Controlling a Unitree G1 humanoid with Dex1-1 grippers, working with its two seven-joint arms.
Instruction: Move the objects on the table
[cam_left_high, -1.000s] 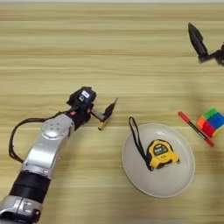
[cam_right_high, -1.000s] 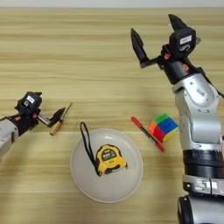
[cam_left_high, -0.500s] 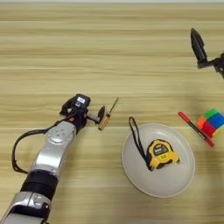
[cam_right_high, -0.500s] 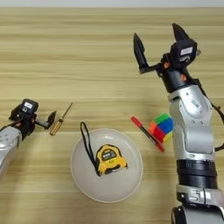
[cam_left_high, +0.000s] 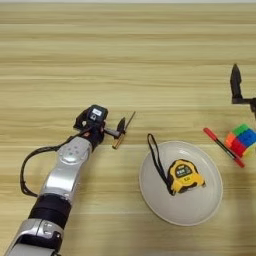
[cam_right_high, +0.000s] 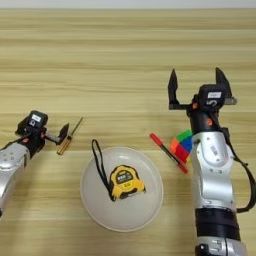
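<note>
The amber-handled screwdriver (cam_left_high: 122, 134) lies on the table (cam_left_high: 130, 60), left of centre. My left gripper (cam_left_high: 101, 126) is open just left of it, one black finger (cam_left_high: 121, 125) right beside the shaft. At the right, the red marker pen (cam_right_high: 167, 152) lies slanted against the multicoloured puzzle cube (cam_right_high: 181, 146). My right gripper (cam_right_high: 197, 87) hovers open above and behind the cube, fingers spread wide with nothing between them.
A round white plate (cam_right_high: 95, 200) sits at the front centre with a yellow-black tape measure (cam_right_high: 125, 181) in it, its black strap trailing over the rim. My left forearm crosses the front left corner; the right arm rises along the right edge.
The left arm has drawn back a little toward the front left, while the screwdriver stays where it lay. The right gripper has come nearer, toward the cube.
</note>
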